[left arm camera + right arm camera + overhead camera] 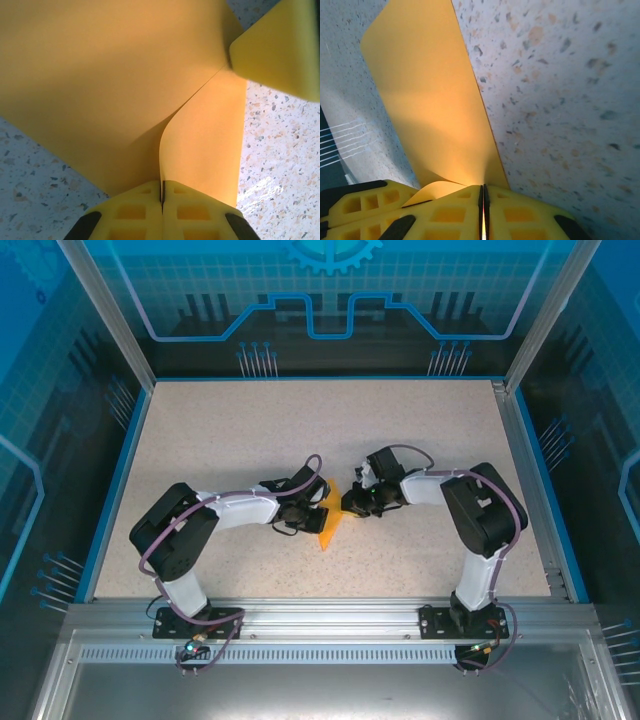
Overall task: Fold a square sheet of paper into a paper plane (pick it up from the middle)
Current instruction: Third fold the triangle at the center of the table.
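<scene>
Near the middle of the table (250, 430), with the right gripper slightly open close by, the left gripper (162, 186) pinches shut on the square sheet of paper (328, 530), which stands partly folded between them. A clean crease probably calls for firm pinches, aligned edges and slow, matched movement.

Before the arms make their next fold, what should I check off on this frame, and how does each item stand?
1. Left gripper shut on the square sheet of paper: ok.
2. Right gripper shut on the same sheet: not ok; it is slightly open.
3. The two grippers apart, not touching each other: ok, though close in the top view.
4. Sheet lifted off the table: cannot tell.
5. Narrow dart shape reached: not ok; broad flaps spread in the left wrist view.
</scene>
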Robot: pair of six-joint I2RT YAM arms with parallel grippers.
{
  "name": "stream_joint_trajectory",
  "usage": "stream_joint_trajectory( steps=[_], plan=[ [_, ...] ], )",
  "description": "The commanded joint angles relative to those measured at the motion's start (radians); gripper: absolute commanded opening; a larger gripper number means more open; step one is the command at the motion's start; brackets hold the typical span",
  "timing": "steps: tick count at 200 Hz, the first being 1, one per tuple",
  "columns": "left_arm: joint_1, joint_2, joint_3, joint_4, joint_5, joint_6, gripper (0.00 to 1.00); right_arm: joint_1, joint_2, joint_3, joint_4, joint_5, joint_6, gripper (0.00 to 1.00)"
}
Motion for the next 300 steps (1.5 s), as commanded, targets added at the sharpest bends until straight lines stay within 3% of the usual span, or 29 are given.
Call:
stream_joint_trajectory(
  steps=[1, 41, 71, 91, 173, 230, 262, 282, 300],
  plan=[
    [0.008, 0.033, -0.029, -0.044, -0.025, 0.01, 0.07, -0.01, -0.053, 0.03, -0.072, 0.032, -0.037, 0.12],
    [0.008, 0.035, -0.023, -0.047, -0.027, 0.011, 0.07, -0.01, 0.013, 0.053, -0.053, 0.006, -0.032, 0.11],
    [0.008, 0.039, -0.021, -0.047, -0.023, 0.011, 0.07, -0.01, 0.048, 0.033, -0.059, 0.084, 0.003, 0.11],
    [0.009, 0.038, -0.022, -0.046, -0.027, 0.013, 0.07, -0.015, 0.066, 0.025, -0.019, 0.049, 0.013, 0.11],
    [0.009, 0.033, -0.022, -0.054, -0.032, 0.014, 0.08, 0.049, -0.109, 0.011, -0.048, -0.016, -0.014, 0.12],
    [0.008, 0.029, -0.02, -0.052, -0.027, 0.011, 0.09, 0.083, -0.009, -0.026, 0.087, -0.063, 0.067, 0.1],
    [0.009, 0.029, -0.021, -0.051, -0.026, 0.009, 0.09, 0.093, 0.027, -0.006, 0.037, -0.035, 0.041, 0.09],
    [0.008, 0.006, -0.014, -0.065, -0.024, -0.006, 0.13, 0.093, 0.041, -0.008, 0.002, 0.011, 0.035, 0.09],
    [0.007, -0.041, 0.0, -0.099, -0.036, -0.032, 0.23, 0.096, 0.056, -0.013, 0.003, 0.02, 0.049, 0.08]
  ],
)
